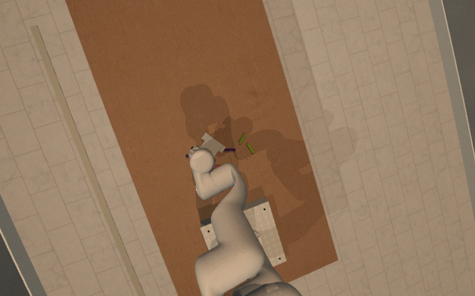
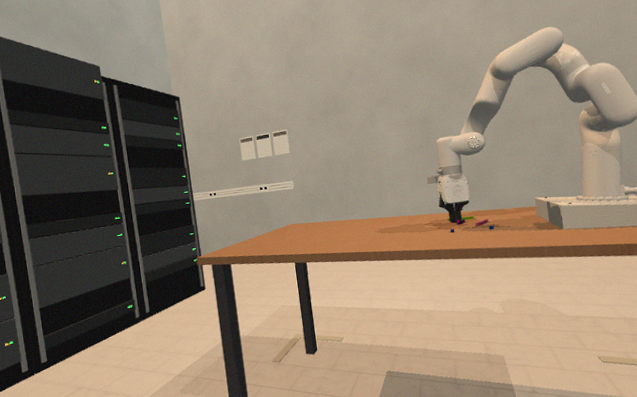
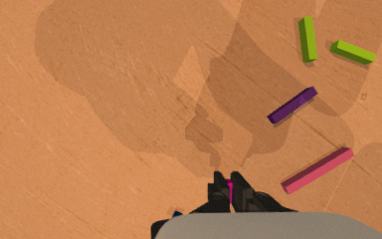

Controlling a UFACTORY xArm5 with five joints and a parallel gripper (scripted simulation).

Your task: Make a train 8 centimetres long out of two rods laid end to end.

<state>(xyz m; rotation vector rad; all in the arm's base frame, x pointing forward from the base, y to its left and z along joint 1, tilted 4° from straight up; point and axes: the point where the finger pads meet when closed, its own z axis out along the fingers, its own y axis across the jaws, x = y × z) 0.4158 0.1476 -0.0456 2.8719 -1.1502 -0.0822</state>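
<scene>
My gripper is shut on a magenta rod. It is low over the table; whether the rod touches the top I cannot tell. The purple rod lies flat, up and right of the fingers in the wrist view, with a gap between it and the magenta rod. In the top view the arm hides the fingertips.
A pink rod lies right of the fingers in the wrist view. Two lime rods lie beyond the purple one. Two blue rods lie nearer the table's front edge in the exterior view.
</scene>
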